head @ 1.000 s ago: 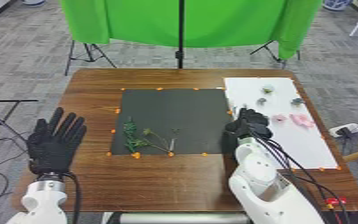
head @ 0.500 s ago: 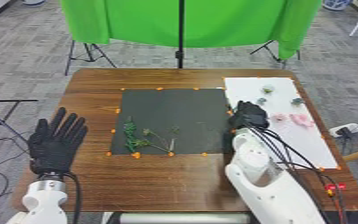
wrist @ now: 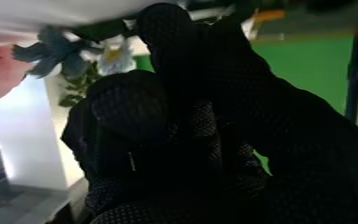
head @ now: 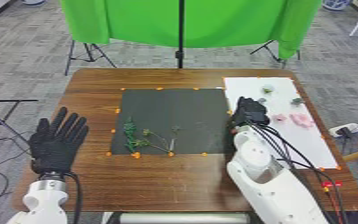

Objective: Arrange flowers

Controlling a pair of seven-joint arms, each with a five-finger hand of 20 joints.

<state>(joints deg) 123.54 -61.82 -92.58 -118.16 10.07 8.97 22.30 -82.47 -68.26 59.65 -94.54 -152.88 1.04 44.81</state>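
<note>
Just right of the leading end of the right hand (head: 249,114) (open or closed, I can't tell) lies a blue-grey flower (head: 262,100); picking it would likely take a slight rightward shift. Well apart, the left hand (head: 55,150) has straight fingers.

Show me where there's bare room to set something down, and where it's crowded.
Bare: the dark mat's far half, beyond the green stems, and the white sheet's near end, below the pink flowers, though cables cross it. Crowded: the mat's near-left part and its right border, by the right hand.
</note>
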